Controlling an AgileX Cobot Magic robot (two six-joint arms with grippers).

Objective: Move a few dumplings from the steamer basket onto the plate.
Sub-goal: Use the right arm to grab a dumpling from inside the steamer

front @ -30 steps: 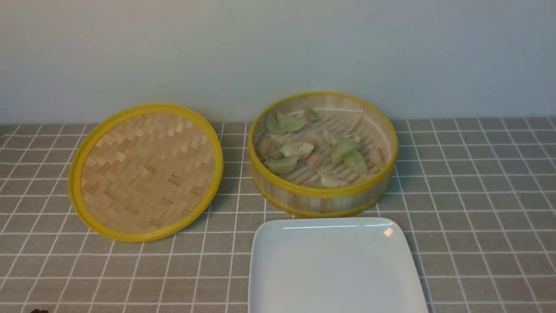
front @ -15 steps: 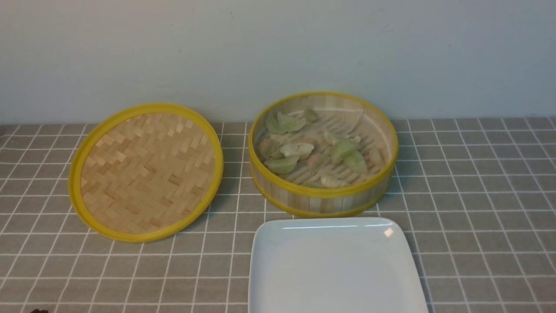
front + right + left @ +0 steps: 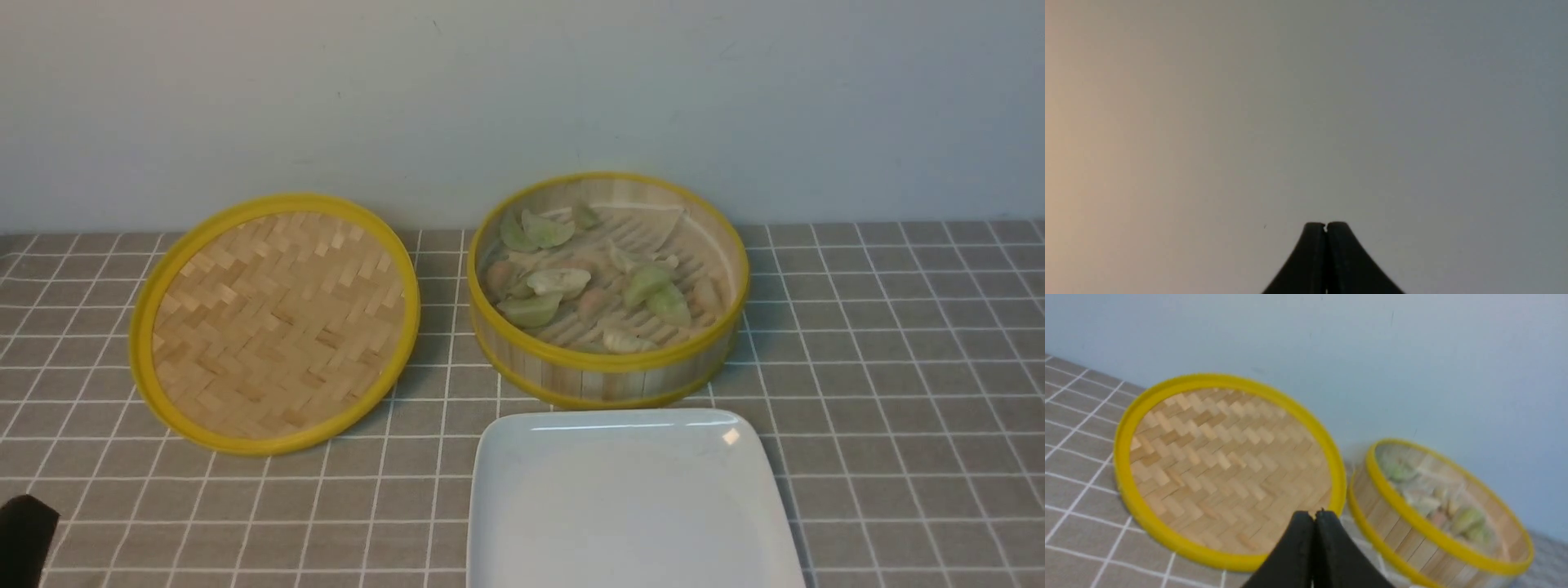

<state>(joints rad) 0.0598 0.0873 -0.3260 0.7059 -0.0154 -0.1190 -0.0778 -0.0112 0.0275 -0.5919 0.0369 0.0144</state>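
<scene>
The dumplings (image 3: 555, 282) all lie in the steamer basket (image 3: 604, 382), a loose heap of pale green, cream and pinkish pieces on its slatted floor. The basket stands uncovered at the far middle of the grey checked tablecloth (image 3: 898, 367). The white square plate (image 3: 629, 498) sits just in front of it, on your near side, and is bare, so by my reading you are at the very first step: the reach for dumpling number one.

Your left gripper (image 3: 1314, 516) has its two black fingers pressed together with nothing between them. In its wrist view it hangs short of the woven bamboo lid (image 3: 273, 322), which leans at a slant beside the basket on its left. The dark shape at the bottom left corner of the front view is probably part of the left arm (image 3: 23, 535), well short of the basket. Your right gripper (image 3: 1326, 225) is likewise pinched closed and empty. Its camera shows only a blank surface, and it does not appear in the front view, so I cannot tell you where it is.

For the next move, you would part the fingers, carry the right gripper over the yellow rim, then come down on a piece that lies clear of its neighbours. The cream dumpling (image 3: 624, 341) by the near wall looks like a fair pick. These look soft, so close gently.
</scene>
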